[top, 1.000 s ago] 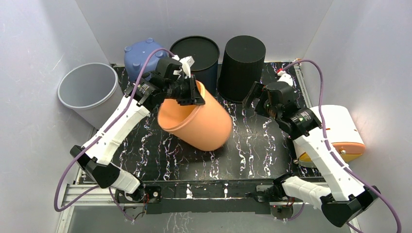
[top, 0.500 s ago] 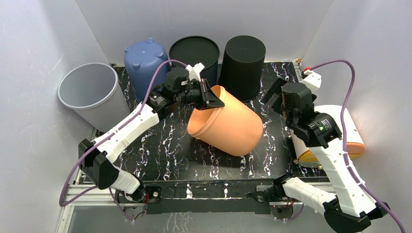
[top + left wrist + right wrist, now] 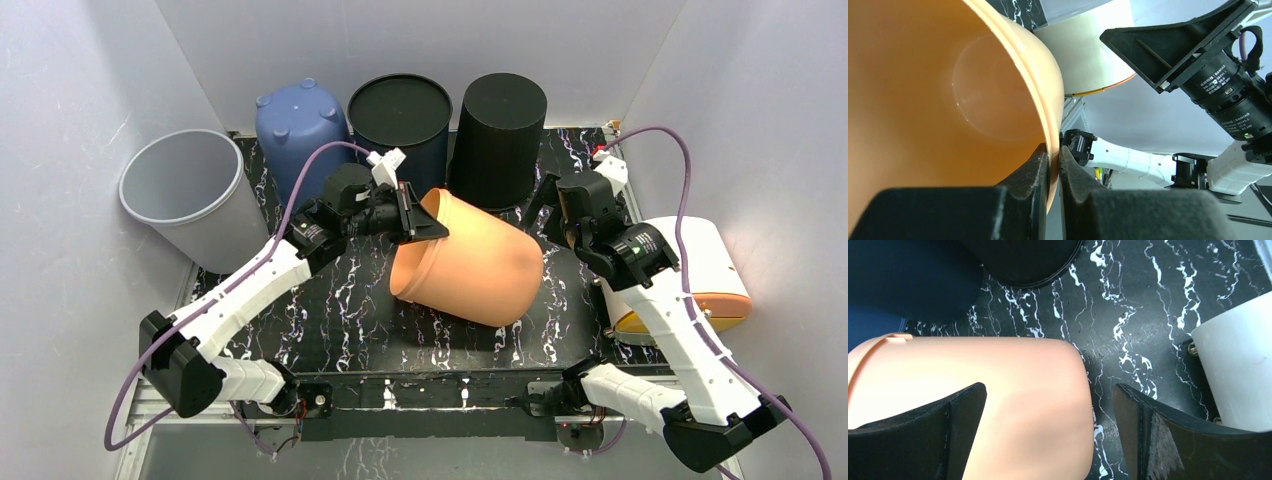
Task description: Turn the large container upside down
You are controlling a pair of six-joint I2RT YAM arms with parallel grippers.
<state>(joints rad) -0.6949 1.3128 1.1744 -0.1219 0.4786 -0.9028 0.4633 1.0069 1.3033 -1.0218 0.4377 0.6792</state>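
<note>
Orange bucket [image 3: 465,262] lay tilted on its side at the middle of the desk [image 3: 330,310], its mouth facing the left edge. The left arm stretched out from the near left corner, and the left gripper [image 3: 1052,165] pinched the bucket's rim. The right gripper [image 3: 1048,395] hung over the bucket's closed end with its fingers spread wide. A blue bin [image 3: 298,125], a navy bin [image 3: 400,110] and a black bin [image 3: 500,120] lined the far edge close behind. Bare desktop ran to the near edge.

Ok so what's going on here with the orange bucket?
The left gripper is pinching the rim of the orange container, which lies tipped on its side on the black table, mouth facing left. The right gripper is open, poised over its closed end. It is not yet upside down.
</note>
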